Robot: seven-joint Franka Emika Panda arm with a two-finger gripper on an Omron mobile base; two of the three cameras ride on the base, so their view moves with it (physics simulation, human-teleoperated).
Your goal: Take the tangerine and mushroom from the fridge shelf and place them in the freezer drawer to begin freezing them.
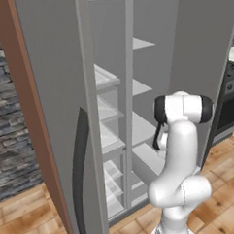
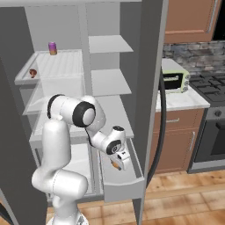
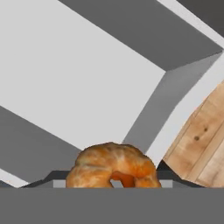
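Tangerine (image 3: 113, 167) between part-open fingers (image 2: 124, 159)

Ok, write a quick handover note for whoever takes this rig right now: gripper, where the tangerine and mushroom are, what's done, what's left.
Gripper: closed on the tangerine, hanging over the open freezer drawer.
Mushroom: on the upper fridge shelf, at its left edge, well apart from the purple can at the back.
Done: tangerine taken from the shelf and brought to the drawer.
Left: release the tangerine into the drawer, then fetch the mushroom and put it in too.
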